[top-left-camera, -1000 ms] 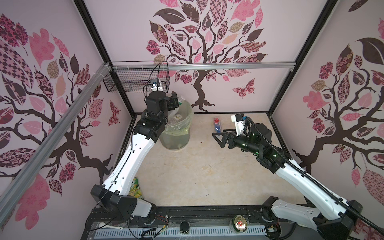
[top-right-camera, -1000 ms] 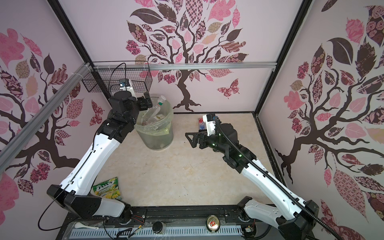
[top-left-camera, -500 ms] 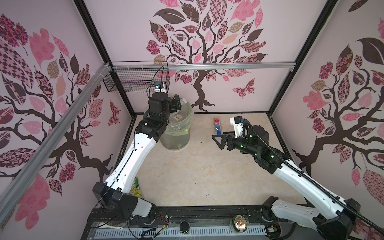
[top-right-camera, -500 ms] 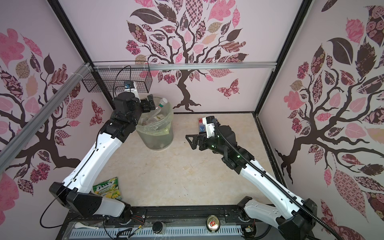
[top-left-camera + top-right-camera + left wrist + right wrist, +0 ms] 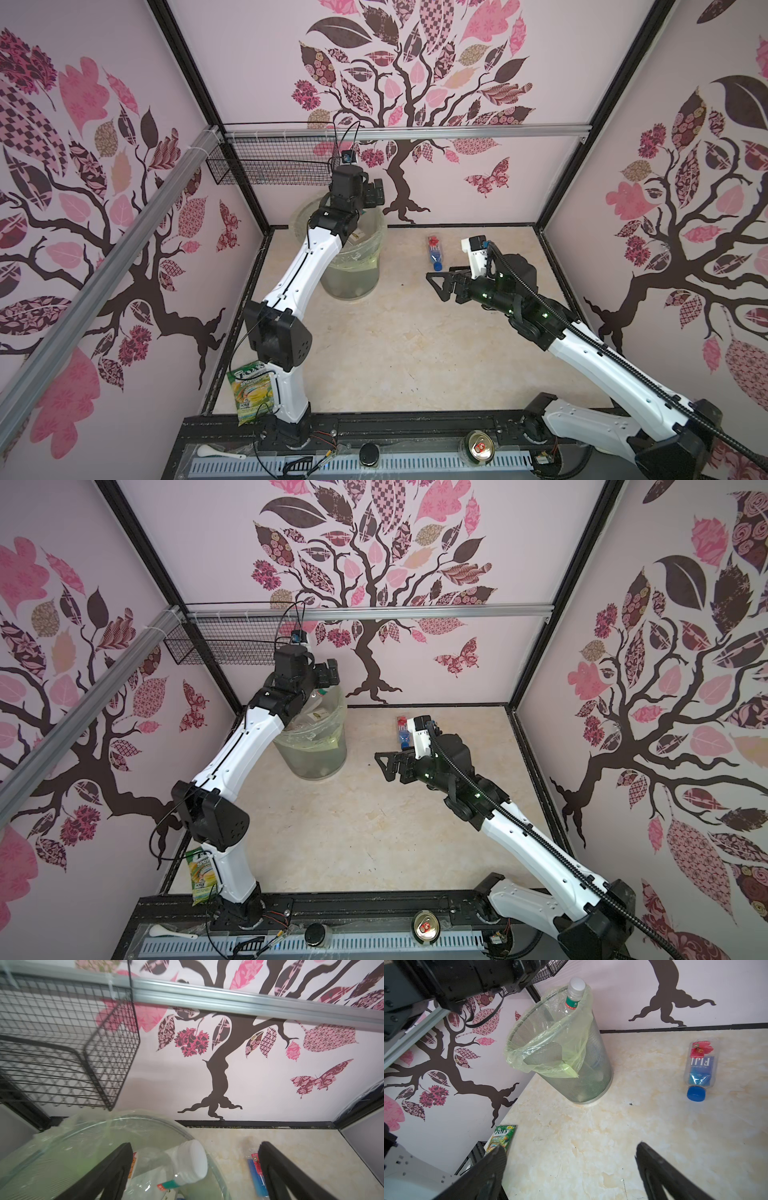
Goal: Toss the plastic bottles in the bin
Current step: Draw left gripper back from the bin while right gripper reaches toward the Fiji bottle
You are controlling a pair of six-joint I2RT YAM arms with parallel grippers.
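Observation:
The bin [image 5: 357, 266] [image 5: 320, 750] [image 5: 566, 1057] is a pale green bag-lined mesh bucket at the back left. One clear plastic bottle [image 5: 573, 996] [image 5: 188, 1160] with a white cap leans inside it, its neck sticking over the rim. My left gripper [image 5: 374, 193] [image 5: 328, 672] [image 5: 195, 1145] hangs open above the rim, holding nothing. A flattened blue-labelled bottle [image 5: 433, 252] [image 5: 402, 733] [image 5: 700, 1068] [image 5: 256, 1176] lies on the floor right of the bin. My right gripper [image 5: 436, 283] [image 5: 384, 766] [image 5: 571, 1147] is open and empty, just in front of that bottle.
A black wire basket [image 5: 274, 168] [image 5: 62, 1043] hangs on the back rail, left of and above the bin. A green snack packet [image 5: 252, 392] [image 5: 501, 1138] leans at the front left wall. On the front ledge sit a metal can [image 5: 478, 446] and a white spoon [image 5: 216, 451].
My left gripper has shifted right and a little lower above the bin, still open. The right gripper has barely moved. Both bottles stay where they were.

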